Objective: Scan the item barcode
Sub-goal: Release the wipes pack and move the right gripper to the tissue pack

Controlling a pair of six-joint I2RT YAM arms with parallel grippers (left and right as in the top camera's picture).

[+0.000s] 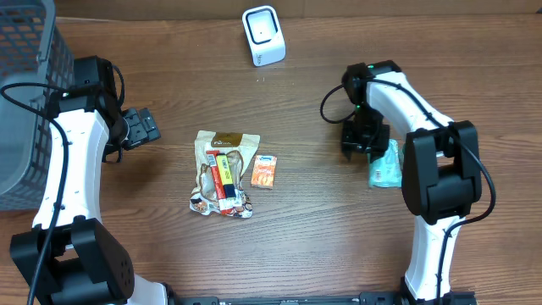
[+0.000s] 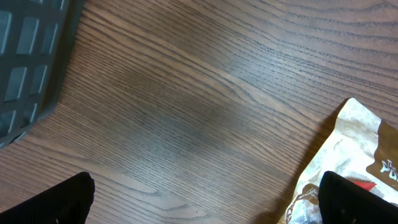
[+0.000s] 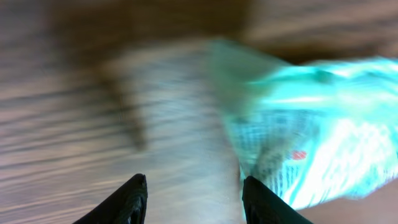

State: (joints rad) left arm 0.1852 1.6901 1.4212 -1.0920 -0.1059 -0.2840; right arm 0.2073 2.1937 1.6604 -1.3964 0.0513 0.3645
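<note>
1. Brown wood-grain bench (image 1: 322, 246) fills the overhead view, flanked by two white-and-black arms, with a dark grey mesh basket (image 1: 25, 102) at its far-left edge.
2. A white scanner (image 1: 263, 36) stands at the far side of the bench, near the middle and well apart from both arms.
3. A teal packet (image 1: 386, 168) lies on the bench just beside the right end effector (image 1: 362, 142), partly under that arm's forearm.
4. The right wrist view is heavily blurred. The two dark fingertips (image 3: 127, 202) stand apart, released, with bare wood between them. The teal packet sits ahead and to the right, its edge close above the right-hand fingertip; whether they touch cannot be told.
5. The left end effector (image 1: 142, 127) hangs between the basket and a brown snack bag (image 1: 227, 141), spread wide and grasping nothing. Its wrist view shows a fingertip at each bottom corner, with the bag's corner by the right-hand one.
6. The snack bag lies mid-bench with yellow and red stick packs (image 1: 223, 176) on top. A small orange packet (image 1: 264, 171) lies just beside it, on the side towards the right arm.
</note>
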